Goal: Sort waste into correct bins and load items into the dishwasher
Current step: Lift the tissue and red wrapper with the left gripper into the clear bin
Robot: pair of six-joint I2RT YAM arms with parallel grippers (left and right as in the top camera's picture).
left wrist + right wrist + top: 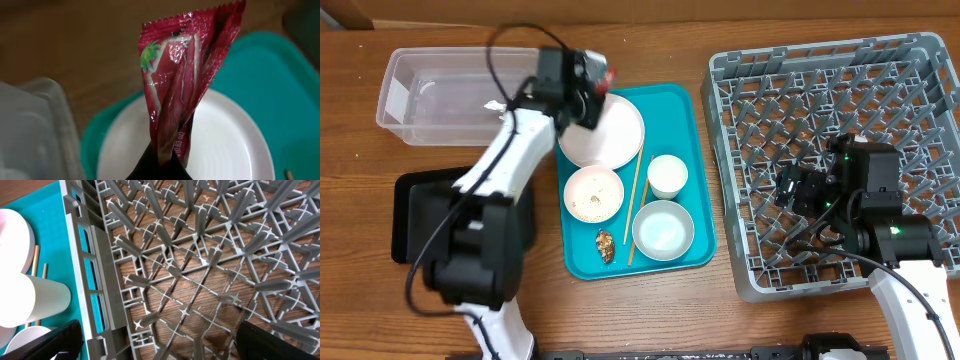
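My left gripper is shut on the red-and-white wrapper and holds it above the white plate, near the plate's back edge; the wrapper shows as a red bit in the overhead view. The clear tub lies to the left, with a white tissue bit at its right end. The black tray is at the left front. My right gripper is open and empty above the grey dish rack. Two bowls, the cup, the chopsticks and a brown scrap lie on the teal tray.
The left bowl holds rice grains. In the right wrist view the rack's left wall stands beside the left finger, with the cup and the chopsticks beyond it on the teal tray.
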